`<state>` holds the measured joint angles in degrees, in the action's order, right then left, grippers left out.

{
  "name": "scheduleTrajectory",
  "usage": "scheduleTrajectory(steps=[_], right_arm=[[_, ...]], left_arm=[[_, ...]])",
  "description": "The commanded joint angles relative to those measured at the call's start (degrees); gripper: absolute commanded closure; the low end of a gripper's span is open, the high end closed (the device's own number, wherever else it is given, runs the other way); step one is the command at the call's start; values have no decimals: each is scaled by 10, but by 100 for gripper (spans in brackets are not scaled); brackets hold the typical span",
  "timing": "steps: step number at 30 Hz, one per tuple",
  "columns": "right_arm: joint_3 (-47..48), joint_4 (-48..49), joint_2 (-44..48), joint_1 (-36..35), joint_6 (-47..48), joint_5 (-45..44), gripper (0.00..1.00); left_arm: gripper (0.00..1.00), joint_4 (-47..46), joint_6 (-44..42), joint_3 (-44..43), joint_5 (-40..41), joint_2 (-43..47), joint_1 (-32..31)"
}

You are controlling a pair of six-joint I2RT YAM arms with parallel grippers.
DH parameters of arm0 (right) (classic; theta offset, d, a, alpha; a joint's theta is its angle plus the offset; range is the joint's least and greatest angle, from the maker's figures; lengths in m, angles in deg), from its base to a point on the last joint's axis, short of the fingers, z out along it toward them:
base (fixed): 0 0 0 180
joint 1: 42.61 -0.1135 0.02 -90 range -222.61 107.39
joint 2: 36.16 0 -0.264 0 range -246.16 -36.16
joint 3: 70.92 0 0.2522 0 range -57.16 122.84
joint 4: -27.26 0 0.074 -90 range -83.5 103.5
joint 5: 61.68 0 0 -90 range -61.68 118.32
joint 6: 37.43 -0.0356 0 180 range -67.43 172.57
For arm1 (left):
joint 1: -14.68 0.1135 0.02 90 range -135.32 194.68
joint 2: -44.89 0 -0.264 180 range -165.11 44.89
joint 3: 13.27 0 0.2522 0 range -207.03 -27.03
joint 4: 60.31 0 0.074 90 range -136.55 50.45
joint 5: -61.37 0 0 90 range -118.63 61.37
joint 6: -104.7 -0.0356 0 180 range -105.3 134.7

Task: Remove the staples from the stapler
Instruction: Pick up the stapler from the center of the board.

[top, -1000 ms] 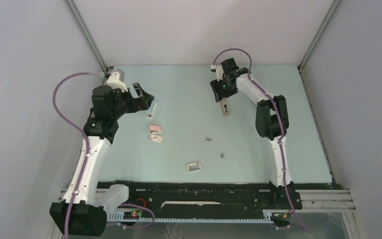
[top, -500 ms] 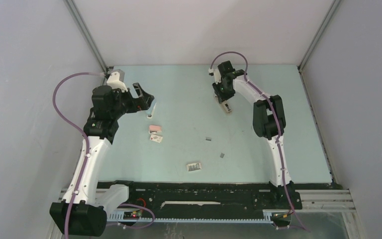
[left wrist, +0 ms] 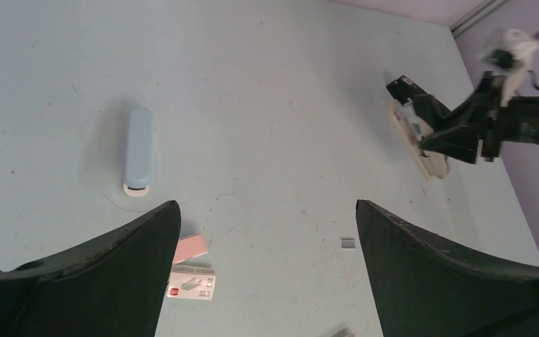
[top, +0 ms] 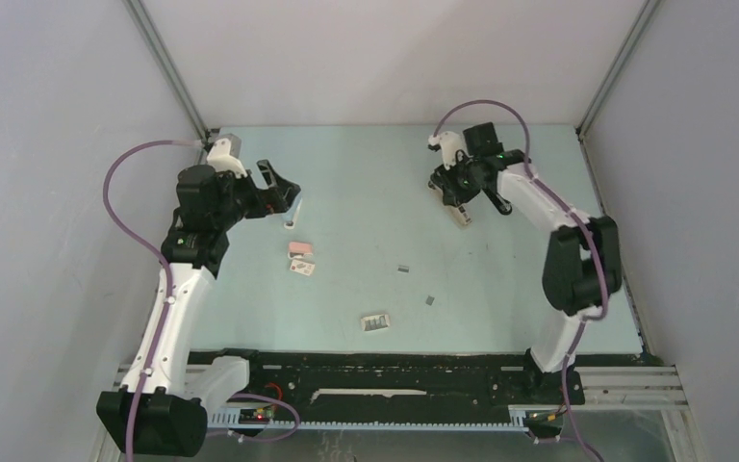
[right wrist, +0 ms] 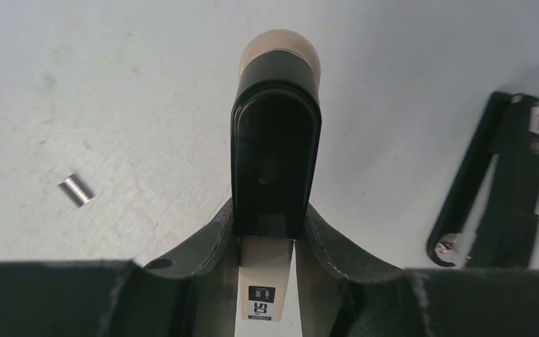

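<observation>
- Top view: right gripper (top: pixel 454 196) clamps the stapler (top: pixel 461 216) a little right of the table's (top: pixel 366 173) centre. The staples (top: pixel 403 269) lie well apart, mid-table.
- Left wrist: left gripper (left wrist: pixel 267 206) is spread wide and holds nothing, with staples (left wrist: pixel 348 243) near its right finger.
- Right wrist: fingers (right wrist: pixel 207 242) pinch the stapler (right wrist: pixel 275 140), with staples (right wrist: pixel 76 189) apart on the left.

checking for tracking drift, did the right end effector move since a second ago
Yes. The right end effector, shut on the beige-and-black stapler, has shifted to the right, farther from the loose staple strip that lies below it in the top view.
</observation>
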<state>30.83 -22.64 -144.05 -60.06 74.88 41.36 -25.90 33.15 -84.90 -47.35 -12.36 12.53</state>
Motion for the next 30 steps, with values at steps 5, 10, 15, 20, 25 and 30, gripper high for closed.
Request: scheduleTrajectory(steps=[5,10,15,20,25,30], right_arm=[[-105,51,177,30,121,147,100],[-187,70,257,42,204,225,100],[-237,78,310,46,299,284,100],[-252,43,332,46,421,336,100],[-266,-1,356,46,614,401,100],[-284,3,386,32,724,433,100]], left_arm=[[0,-121,105,48,-129,-14,14],[0,-189,168,72,-250,-61,15],[0,-275,239,117,-307,-65,-28],[0,-340,306,160,-286,-70,-105],[0,-495,438,209,-265,-107,-163],[0,-654,585,248,-238,-171,-201]])
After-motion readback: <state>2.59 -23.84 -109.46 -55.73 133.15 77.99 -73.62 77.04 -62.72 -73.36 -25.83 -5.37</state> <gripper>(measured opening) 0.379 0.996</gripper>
